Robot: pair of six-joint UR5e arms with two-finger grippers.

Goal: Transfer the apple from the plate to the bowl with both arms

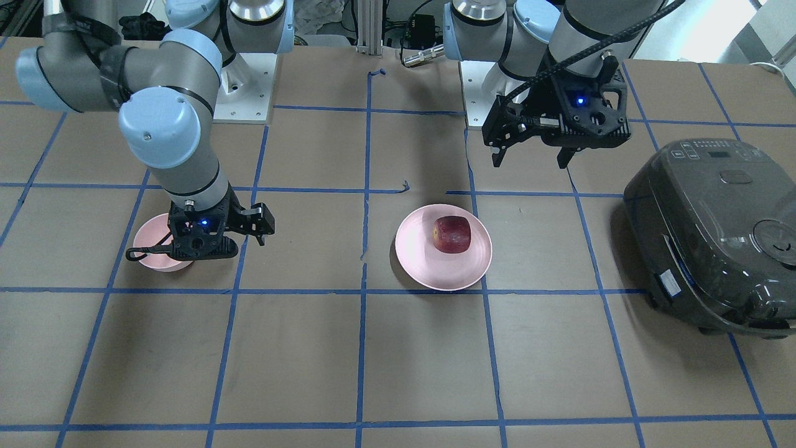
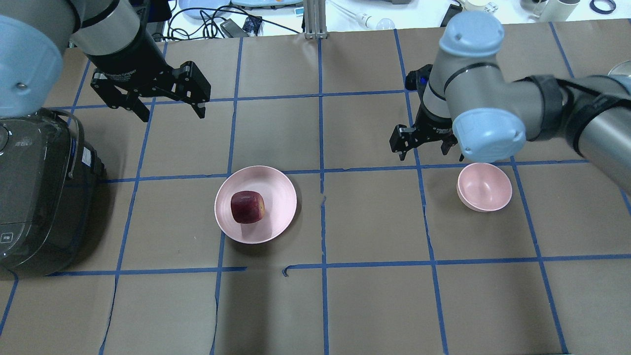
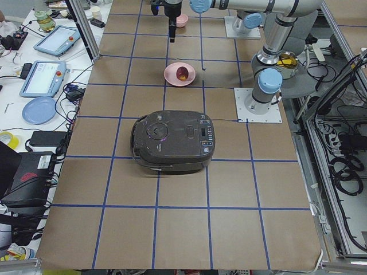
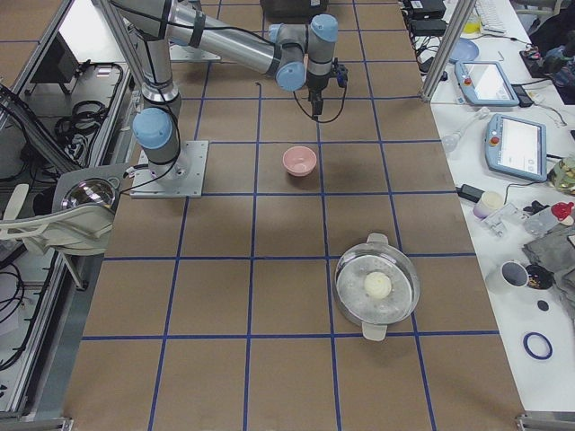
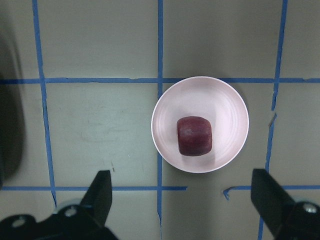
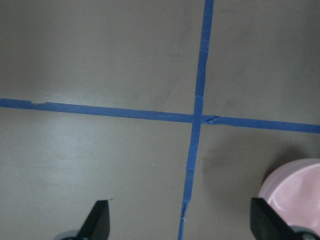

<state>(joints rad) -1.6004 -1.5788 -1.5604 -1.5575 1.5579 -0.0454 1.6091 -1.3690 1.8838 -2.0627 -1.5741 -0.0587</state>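
Observation:
The dark red apple (image 1: 452, 234) lies on the flat pink plate (image 1: 435, 274) near the table's middle; both also show in the overhead view, apple (image 2: 247, 207) and plate (image 2: 281, 197), and the left wrist view, apple (image 5: 195, 136) and plate (image 5: 225, 110). The small pink bowl (image 2: 484, 186) stands empty on the robot's right side. My left gripper (image 2: 173, 117) is open and empty, raised, beyond and to the left of the plate. My right gripper (image 2: 429, 157) is open and empty, raised, above and to the far left of the bowl.
A dark grey rice cooker (image 2: 34, 197) stands at the table's left end, close to the left arm. A steel pot with a glass lid (image 4: 377, 287) stands at the right end. Blue tape lines grid the brown table.

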